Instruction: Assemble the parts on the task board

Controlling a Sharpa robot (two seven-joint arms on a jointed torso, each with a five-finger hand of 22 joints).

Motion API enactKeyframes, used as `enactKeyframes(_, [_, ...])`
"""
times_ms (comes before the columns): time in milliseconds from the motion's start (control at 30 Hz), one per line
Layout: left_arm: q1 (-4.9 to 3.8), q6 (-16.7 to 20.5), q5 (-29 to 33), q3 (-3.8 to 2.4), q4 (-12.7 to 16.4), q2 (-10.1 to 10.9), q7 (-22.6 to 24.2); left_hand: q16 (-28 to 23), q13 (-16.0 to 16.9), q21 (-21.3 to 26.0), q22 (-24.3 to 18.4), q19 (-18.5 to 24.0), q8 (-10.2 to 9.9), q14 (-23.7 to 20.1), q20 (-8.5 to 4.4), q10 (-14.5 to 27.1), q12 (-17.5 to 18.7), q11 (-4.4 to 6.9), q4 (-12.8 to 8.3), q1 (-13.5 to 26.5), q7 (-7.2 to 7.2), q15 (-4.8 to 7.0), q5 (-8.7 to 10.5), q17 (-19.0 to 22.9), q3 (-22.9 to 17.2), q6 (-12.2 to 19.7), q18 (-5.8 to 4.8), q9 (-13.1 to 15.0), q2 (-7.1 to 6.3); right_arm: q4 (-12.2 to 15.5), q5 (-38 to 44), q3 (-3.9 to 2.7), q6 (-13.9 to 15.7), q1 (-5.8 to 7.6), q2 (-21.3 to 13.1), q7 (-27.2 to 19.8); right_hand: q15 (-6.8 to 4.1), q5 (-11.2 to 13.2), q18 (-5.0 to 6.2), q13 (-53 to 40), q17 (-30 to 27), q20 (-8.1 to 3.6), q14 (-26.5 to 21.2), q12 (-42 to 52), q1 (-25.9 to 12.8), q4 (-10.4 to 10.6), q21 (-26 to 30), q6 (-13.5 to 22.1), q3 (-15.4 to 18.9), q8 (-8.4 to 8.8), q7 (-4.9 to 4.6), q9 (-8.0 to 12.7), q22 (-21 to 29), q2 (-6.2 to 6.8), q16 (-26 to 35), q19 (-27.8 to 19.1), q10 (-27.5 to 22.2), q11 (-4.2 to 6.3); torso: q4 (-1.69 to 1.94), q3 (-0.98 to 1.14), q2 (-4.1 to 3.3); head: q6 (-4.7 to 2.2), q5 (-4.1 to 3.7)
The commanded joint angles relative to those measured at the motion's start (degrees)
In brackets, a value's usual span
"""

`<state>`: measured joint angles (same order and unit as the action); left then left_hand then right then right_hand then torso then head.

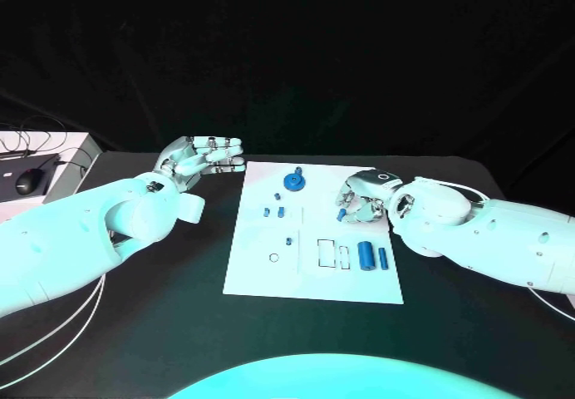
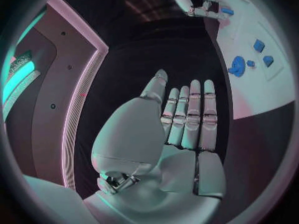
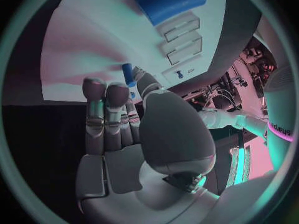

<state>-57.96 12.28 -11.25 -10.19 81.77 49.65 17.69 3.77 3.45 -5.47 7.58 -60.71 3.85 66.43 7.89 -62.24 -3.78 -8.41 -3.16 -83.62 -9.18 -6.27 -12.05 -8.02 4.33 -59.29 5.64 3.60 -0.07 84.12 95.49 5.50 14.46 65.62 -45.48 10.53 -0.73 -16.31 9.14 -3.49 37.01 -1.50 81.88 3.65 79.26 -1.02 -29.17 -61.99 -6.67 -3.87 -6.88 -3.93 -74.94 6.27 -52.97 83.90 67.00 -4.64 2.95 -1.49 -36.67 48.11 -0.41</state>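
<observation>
White task board [image 1: 314, 278] lies in the middle of my black table [image 1: 479, 332], its long sides running away from me. Off the table's far left corner I see a pale box [image 1: 72, 150] with a black mouse [image 1: 29, 181] on top of it and cables trailing. Nothing stands between the hands and the board.

On the board's far end sits a round blue part with a knob [image 1: 295, 179]; nearer me, a few small blue pegs [image 1: 274, 210] cluster left of centre. Two blue cylinders [image 1: 366, 256] lie side by side near the right edge, long axes pointing away from me, next to empty rectangular slots [image 1: 327, 252].

My right hand [image 1: 360, 204] is over the board's right edge, pinching a small blue peg [image 3: 127, 74] between thumb and fingertips; the peg runs along the fingers. My left hand [image 1: 198, 158] hovers off the board's far left corner, fingers straight and together, holding nothing.
</observation>
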Motion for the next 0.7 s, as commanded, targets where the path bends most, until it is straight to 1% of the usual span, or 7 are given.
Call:
enactKeyframes(33, [0.00,-0.91,-0.02,-0.04,0.10,-0.03,0.41,0.03,-0.03,-0.21,-0.05,0.04,-0.22,-0.09,0.15,0.34,0.20,0.15,0.12,0.18,0.13,-0.21,0.01,0.01,0.08,0.33,-0.56,-0.04,-0.10,-0.12,0.82,0.01,-1.35,-0.14,0.22,-0.19,-0.55,0.76,-0.16,0.05,0.11,-0.39,-0.02,-0.20,-0.43,-0.38,-0.73,-1.02,-2.29,0.27,-0.07,0.01,-3.83,-0.21,-0.32,3.01,0.68,0.12,-0.03,0.00,-0.02,0.07,-0.04])
enactKeyframes(100, [0.00,-0.89,-0.02,-0.04,0.10,-0.04,0.40,0.03,-0.03,-0.27,-0.13,0.01,-0.21,-0.09,0.14,0.34,0.21,0.15,0.16,0.17,0.13,-0.20,0.00,-0.01,0.05,0.23,-0.55,-0.04,0.01,-0.17,0.81,0.02,-1.33,-0.25,0.38,-0.27,-0.62,1.75,-0.27,0.06,0.13,-0.45,-0.01,-0.22,-0.71,-0.47,-1.39,-1.61,-3.93,0.31,-0.09,0.04,-3.96,-0.21,-0.41,3.03,1.13,0.22,-0.03,0.01,-0.03,0.07,-0.04])
enactKeyframes(133, [0.00,-0.89,-0.02,-0.04,0.10,-0.04,0.40,0.03,-0.03,-0.27,-0.13,0.01,-0.21,-0.09,0.14,0.34,0.21,0.15,0.16,0.17,0.13,-0.20,0.00,-0.01,0.05,0.23,-0.55,-0.04,0.01,-0.17,0.80,0.02,-1.30,-0.31,0.44,-0.32,-0.69,1.91,-0.34,0.08,0.15,-0.51,-0.01,-0.27,-1.07,-0.51,-1.78,-1.90,-5.28,0.35,-0.11,0.07,-4.03,0.06,-0.48,3.02,1.44,0.24,-0.03,0.02,-0.02,0.07,-0.02])
enactKeyframes(200, [0.00,-0.88,-0.03,-0.04,0.09,-0.05,0.39,0.03,-0.03,-0.27,-0.13,0.01,-0.21,-0.09,0.14,0.34,0.21,0.15,0.16,0.17,0.13,-0.20,0.00,-0.01,0.05,0.23,-0.55,-0.04,0.01,-0.15,0.80,0.03,-1.17,-0.39,0.53,-0.37,-0.87,2.12,-0.54,0.07,0.22,-0.68,0.01,-0.26,-1.35,-0.75,-2.75,-2.74,-7.57,0.36,0.05,0.05,-4.19,0.00,-0.66,3.04,2.25,0.51,-0.03,0.04,0.01,0.09,-0.03])
enactKeyframes(367, [0.00,-0.83,-0.03,-0.04,0.07,-0.04,0.35,0.03,-0.03,-0.27,-0.13,0.01,-0.21,-0.09,0.14,0.34,0.21,0.15,0.16,0.17,0.13,-0.20,0.00,-0.01,0.05,0.23,-0.55,-0.04,0.01,-0.09,0.77,0.04,-0.66,-0.51,0.62,-0.51,-1.13,2.73,-0.93,0.04,0.31,-0.96,-0.02,-0.28,-1.82,-1.30,-4.65,-4.17,-10.69,0.29,0.35,-0.02,-4.48,-0.85,-0.89,3.05,3.57,0.95,-0.06,0.04,-0.01,0.17,-0.06])
enactKeyframes(467, [0.00,-0.82,-0.03,-0.04,0.06,-0.03,0.32,0.03,-0.03,-0.27,-0.13,0.01,-0.21,-0.09,0.14,0.34,0.21,0.15,0.16,0.17,0.13,-0.20,0.00,-0.01,0.05,0.23,-0.55,-0.04,0.01,-0.06,0.76,0.04,-0.43,-0.54,0.64,-0.52,-1.26,3.72,-1.11,0.02,0.33,-1.10,0.01,-0.28,-1.71,-1.62,-5.42,-4.82,-11.75,0.25,0.46,-0.06,-4.61,-1.48,-0.98,3.05,4.18,1.19,-0.06,0.04,-0.03,0.21,-0.05])
enactKeyframes(700, [0.00,-0.81,-0.03,-0.04,0.04,-0.05,0.23,0.04,-0.03,-0.31,-0.20,0.01,-0.22,-0.04,0.13,0.33,0.20,0.15,0.19,0.15,0.10,-0.18,0.00,-0.03,0.02,0.19,-0.55,-0.04,0.06,0.07,0.84,0.04,0.45,-0.63,0.63,-0.32,-1.60,3.76,-1.59,-0.01,0.44,-1.45,0.05,-0.26,-1.59,-2.57,-7.70,-6.50,-12.76,0.18,0.78,-0.21,-4.98,-2.88,-1.23,3.08,5.61,1.67,-0.03,0.04,-0.01,0.32,-0.07])
